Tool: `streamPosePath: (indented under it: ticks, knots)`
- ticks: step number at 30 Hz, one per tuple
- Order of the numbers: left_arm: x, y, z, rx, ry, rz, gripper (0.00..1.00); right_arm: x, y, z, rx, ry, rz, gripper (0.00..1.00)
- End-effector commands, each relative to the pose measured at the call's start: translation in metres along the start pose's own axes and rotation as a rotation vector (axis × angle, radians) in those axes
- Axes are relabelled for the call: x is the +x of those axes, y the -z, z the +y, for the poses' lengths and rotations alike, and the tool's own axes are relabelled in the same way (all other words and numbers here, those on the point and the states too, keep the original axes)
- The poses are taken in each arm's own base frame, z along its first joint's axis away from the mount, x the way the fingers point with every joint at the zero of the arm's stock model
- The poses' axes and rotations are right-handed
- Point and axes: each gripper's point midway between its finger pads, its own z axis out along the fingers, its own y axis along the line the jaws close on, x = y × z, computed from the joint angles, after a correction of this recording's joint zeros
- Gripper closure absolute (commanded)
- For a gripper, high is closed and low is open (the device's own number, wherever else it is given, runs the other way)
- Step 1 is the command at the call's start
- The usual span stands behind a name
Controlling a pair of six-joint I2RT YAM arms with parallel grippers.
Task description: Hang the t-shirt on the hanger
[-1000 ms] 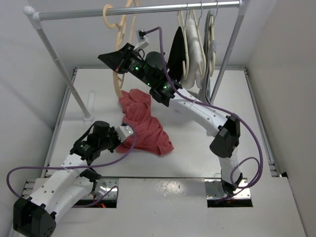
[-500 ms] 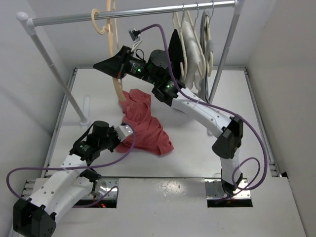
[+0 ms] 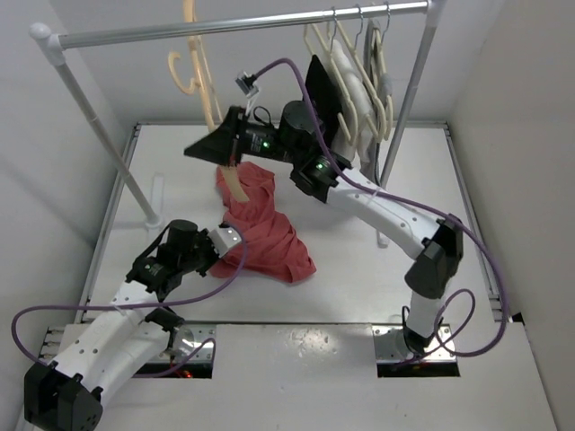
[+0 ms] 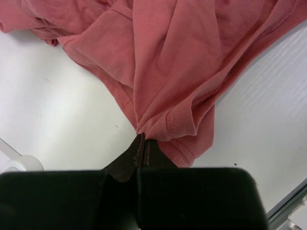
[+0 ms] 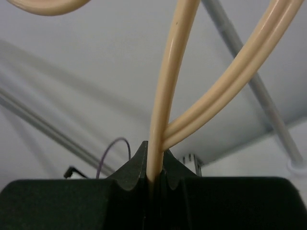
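Observation:
The faded-red t-shirt (image 3: 266, 235) lies crumpled on the white table; it also fills the left wrist view (image 4: 182, 57). My left gripper (image 3: 221, 248) is shut on a ribbed hem at the shirt's near left edge (image 4: 143, 143). My right gripper (image 3: 230, 149) is shut on a bar of the peach-beige hanger (image 3: 208, 99) and holds it in the air above the shirt's far end. The hanger's hook (image 3: 181, 71) appears off the rail. In the right wrist view the hanger's bars (image 5: 165, 86) rise from between the closed fingers (image 5: 154, 158).
A grey clothes rail (image 3: 269, 19) spans the back, with a slanted left leg (image 3: 103, 126) and a right post (image 3: 409, 99). Cream hangers (image 3: 356, 81) and a black garment (image 3: 320, 85) hang at its right end. The right arm's purple cable (image 3: 287, 65) loops near the rail.
My right arm has swung the hanger off the rail, towards the front. The left gripper and the shirt have stayed still.

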Motion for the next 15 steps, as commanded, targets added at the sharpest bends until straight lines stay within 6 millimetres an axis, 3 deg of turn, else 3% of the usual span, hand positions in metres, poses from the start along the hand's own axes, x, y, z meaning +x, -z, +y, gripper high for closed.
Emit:
streamPosePath:
  ticks: [1, 3, 5, 6, 11, 15]
  knots:
    - [-0.006, 0.002, 0.007, -0.033, 0.018, -0.034, 1.00, 0.016, 0.036, 0.036, -0.063, 0.096, 0.095, 1.00]
    - [-0.006, 0.002, 0.007, -0.033, 0.018, -0.034, 0.96, 0.051, 0.058, 0.010, 0.018, 0.071, 0.199, 1.00]
    - [-0.007, 0.002, 0.006, -0.026, 0.006, -0.039, 0.83, 0.066, 0.078, 0.015, 0.045, 0.055, 0.267, 1.00]
    - [-0.007, 0.002, 0.007, -0.026, -0.010, -0.039, 0.78, 0.076, 0.089, 0.008, 0.065, 0.050, 0.297, 1.00]
    - [-0.004, 0.003, 0.008, -0.016, -0.131, -0.028, 0.35, 0.099, 0.126, 0.014, 0.085, 0.051, 0.378, 1.00]
    - [-0.011, 0.019, 0.025, -0.088, -0.408, -0.054, 0.27, 0.137, 0.166, 0.002, 0.169, -0.013, 0.509, 1.00]
